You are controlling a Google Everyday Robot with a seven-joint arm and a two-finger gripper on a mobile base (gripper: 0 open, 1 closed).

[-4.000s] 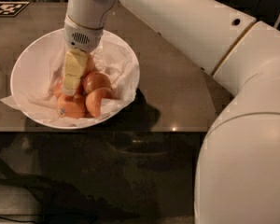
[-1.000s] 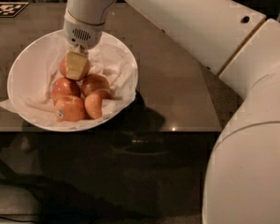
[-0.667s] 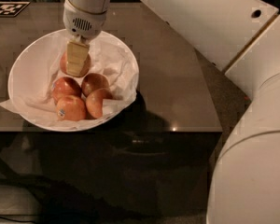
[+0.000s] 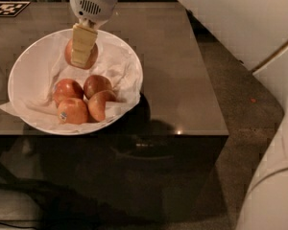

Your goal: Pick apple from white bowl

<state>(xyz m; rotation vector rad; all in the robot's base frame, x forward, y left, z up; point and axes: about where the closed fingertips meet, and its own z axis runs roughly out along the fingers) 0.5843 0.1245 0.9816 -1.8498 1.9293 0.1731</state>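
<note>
The white bowl (image 4: 132,66), wide and lined with crumpled white paper, stands on the dark table at the left. Several red-orange apples (image 4: 81,102) lie clustered in its front half; one shows a small sticker (image 4: 63,115). My gripper (image 4: 81,56) hangs over the back of the bowl, its pale yellow fingers (image 4: 82,44) shut on one apple (image 4: 92,56) that is lifted above the paper, clear of the others.
The dark glossy table (image 4: 182,71) has its front edge just below the bowl and its right edge well right of mid-frame. A black-and-white marker tag (image 4: 7,7) lies at the back left. My white arm (image 4: 240,18) fills the upper right.
My gripper has risen from among the apples toward the back of the bowl, carrying one apple up with it. The other apples stay in the bowl.
</note>
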